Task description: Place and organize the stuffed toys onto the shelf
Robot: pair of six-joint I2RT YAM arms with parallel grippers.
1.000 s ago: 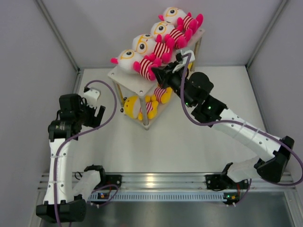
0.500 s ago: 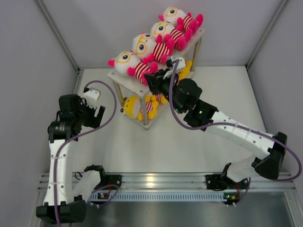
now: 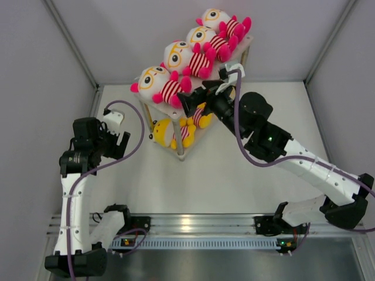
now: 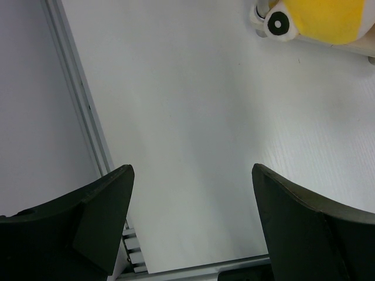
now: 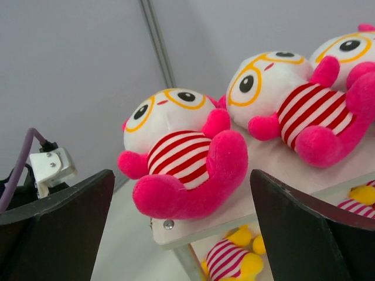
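Observation:
The shelf (image 3: 173, 108) stands at the back of the table, with several white-headed pink stuffed toys lying in a row on its top board. The nearest of them (image 3: 156, 82) lies at the board's front-left corner. Yellow toys (image 3: 168, 132) lie on the lower tier. My right gripper (image 3: 186, 104) is open just off that corner, and in the right wrist view the nearest pink toy (image 5: 181, 158) lies free on the board (image 5: 234, 219) in front of the wide-apart fingers (image 5: 181, 175). My left gripper (image 3: 120, 143) hangs open left of the shelf, holding nothing (image 4: 192, 170).
White walls close in the table on three sides. An aluminium rail (image 3: 193, 222) runs along the near edge. A yellow toy's head (image 4: 328, 20) shows at the top right of the left wrist view. Purple cables loop from both arms.
My right gripper has opened beside the nearest pink toy, which now lies a little further left on the top board. The left arm has not moved.

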